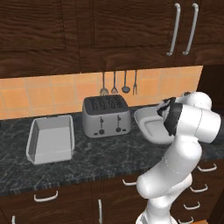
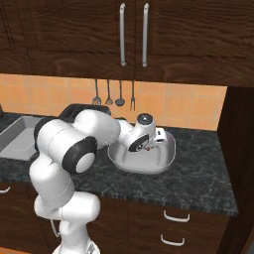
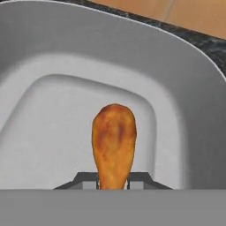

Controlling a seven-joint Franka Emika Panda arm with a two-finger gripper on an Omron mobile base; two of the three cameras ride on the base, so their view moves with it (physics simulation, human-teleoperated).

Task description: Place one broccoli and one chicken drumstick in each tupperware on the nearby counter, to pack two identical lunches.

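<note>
My gripper (image 3: pixel 113 181) is shut on the narrow end of a golden-brown chicken drumstick (image 3: pixel 114 141), whose thick end points away from the hand. The drumstick hangs over the floor of the right tupperware (image 3: pixel 185 88), a shallow white-grey dish. In the right base view my hand reaches down into that tupperware (image 2: pixel 166 159) on the dark speckled counter (image 2: pixel 203 176). The same dish (image 1: pixel 148 127) lies right of the toaster, partly behind my arm. The other tupperware (image 1: pixel 49 153) sits left of the toaster with nothing in it. Broccoli is out of view.
A silver four-slot toaster (image 1: pixel 106 116) stands between the two dishes. Several utensils (image 1: pixel 118 83) hang on the orange tiled wall behind it. Dark wall cabinets (image 2: pixel 134 34) hang overhead, and a tall wooden panel (image 2: pixel 240 149) closes the counter's right end.
</note>
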